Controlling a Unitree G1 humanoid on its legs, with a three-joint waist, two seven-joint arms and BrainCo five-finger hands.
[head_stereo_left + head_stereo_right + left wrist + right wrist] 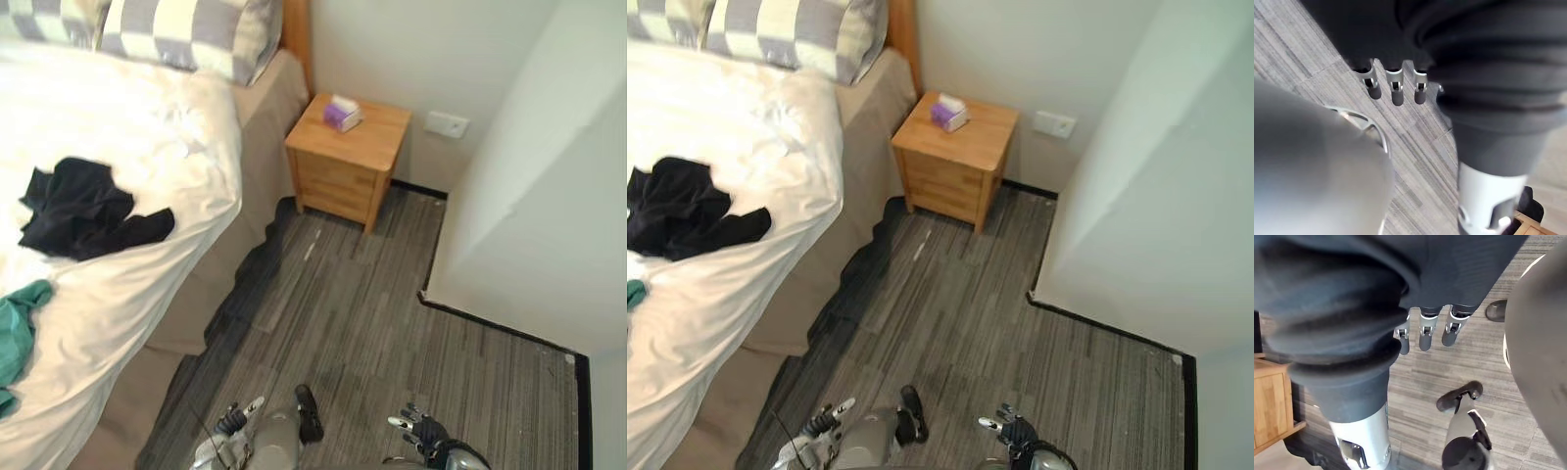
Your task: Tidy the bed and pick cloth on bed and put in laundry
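Note:
A crumpled black cloth [83, 211] lies on the white duvet [147, 137] of the bed, toward its left side. A teal cloth [20, 333] lies nearer on the same duvet, cut off by the view's left edge. Both of my hands hang low over the floor, well away from the bed. My left hand [233, 421] is at the bottom centre; in its wrist view its fingers [1397, 90] hang straight and hold nothing. My right hand [423, 429] is at the bottom right, and its fingers [1425, 335] are likewise straight and empty.
Two grey-and-white checked pillows [186, 34] rest at the head of the bed. A wooden nightstand [345, 162] with a purple tissue box [342, 113] stands beside it in the corner. A white wall [549, 196] juts in on the right. Grey striped floor [362, 313] lies between.

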